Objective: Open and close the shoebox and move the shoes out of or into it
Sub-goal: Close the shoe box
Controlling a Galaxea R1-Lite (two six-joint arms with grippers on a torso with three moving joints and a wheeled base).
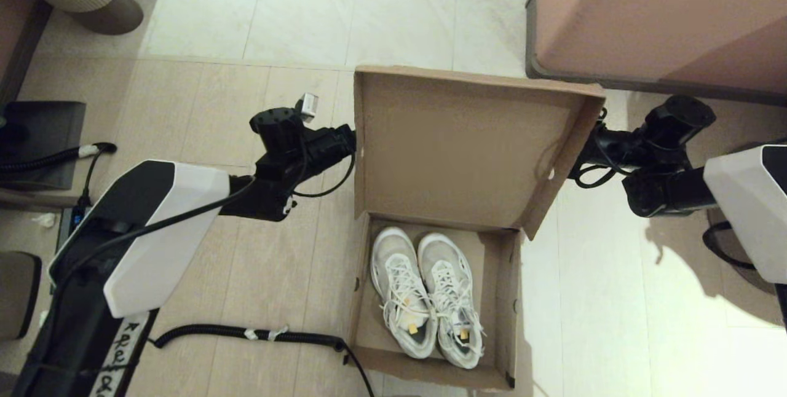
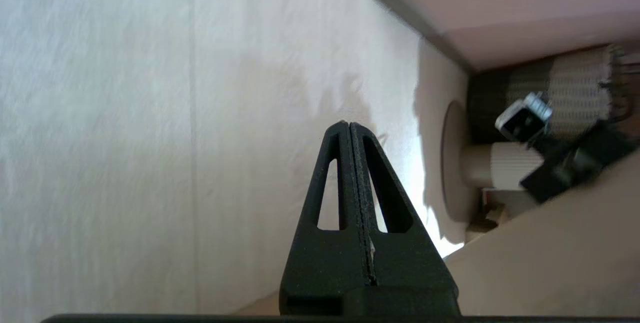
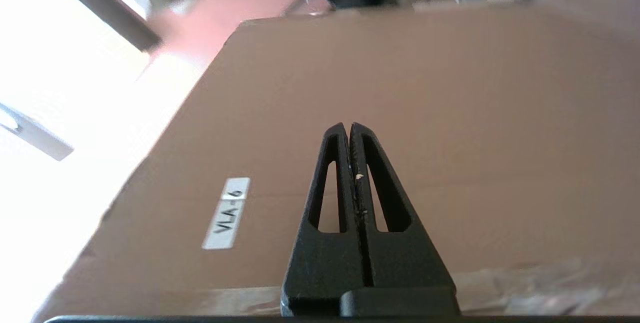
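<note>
Only the right wrist view caught the white "VLA-6" sticker [image 3: 226, 213] on the brown cardboard shoebox's [image 1: 430, 298] raised lid. Both tools, left [image 2: 350, 125] and right [image 3: 348, 125], were pressed together, empty, flanking it. White lace-up sneakers [image 1: 426, 297] lay inside.

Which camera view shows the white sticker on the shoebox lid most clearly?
The right wrist view: the sticker lies on the lid's outer face, its print visible, beside the shut right gripper. The head view shows only the lid's inner face, so no sticker. The left wrist view shows mostly floor, and no sticker.
</note>
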